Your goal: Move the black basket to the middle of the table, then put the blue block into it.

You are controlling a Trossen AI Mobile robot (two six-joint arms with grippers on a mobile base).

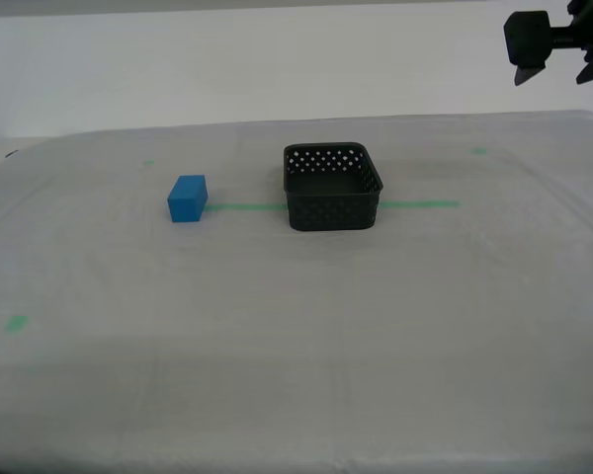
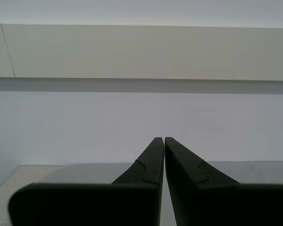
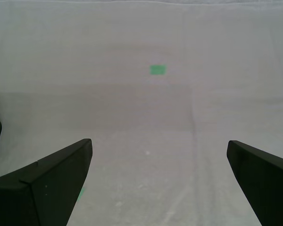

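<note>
Whitish-grey sheeting covers the table (image 1: 296,346), crossed by a thin green tape line (image 1: 420,205). Only part of a dark gripper (image 1: 558,49) shows at the exterior view's upper right, well apart from the perforated black basket (image 1: 333,187). Beside the basket sits the plain blue block (image 1: 187,197). My first gripper (image 3: 158,155) gapes wide, empty, above a green tape mark (image 3: 157,69); my second gripper (image 2: 164,141) is pressed closed, empty.

A hand (image 1: 563,61) high at the exterior view's right is cut off by the frame edge.
</note>
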